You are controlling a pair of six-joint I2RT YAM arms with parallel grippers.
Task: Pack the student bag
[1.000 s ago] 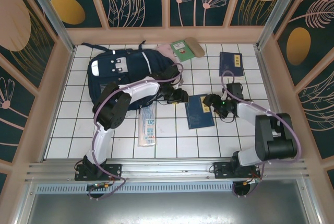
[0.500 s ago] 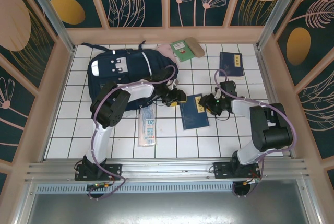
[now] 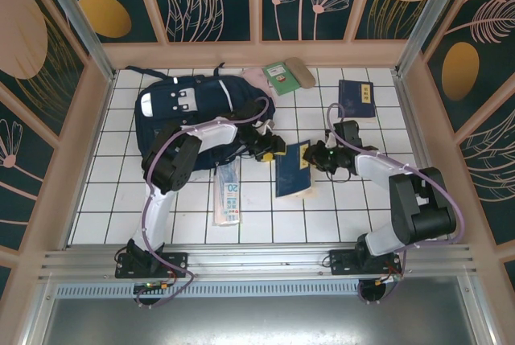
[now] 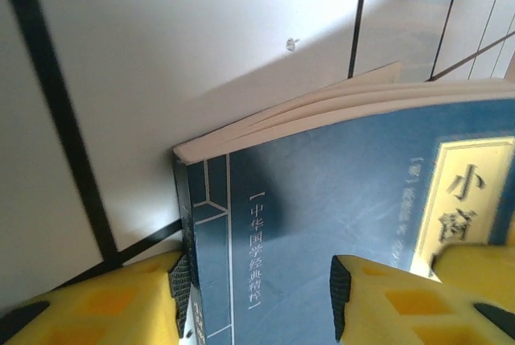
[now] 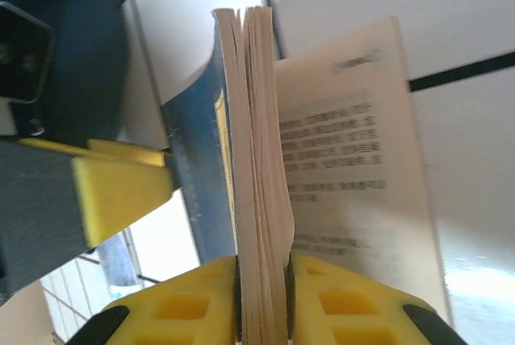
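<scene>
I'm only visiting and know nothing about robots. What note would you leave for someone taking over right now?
Right fingers: shut on the pages of the blue book, which is tilted up on its edge mid-table.
Left fingers: open, against that book's cover.
Backpack: lying far left.
Done: nothing visibly packed.
Left: this book, the second book, green booklet and flat packet, all on the tiles.

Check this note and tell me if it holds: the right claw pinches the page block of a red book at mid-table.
One thing is wrong: the book is dark blue, not red. The right claw does pinch its page block at mid-table, as the right wrist view shows.
</scene>
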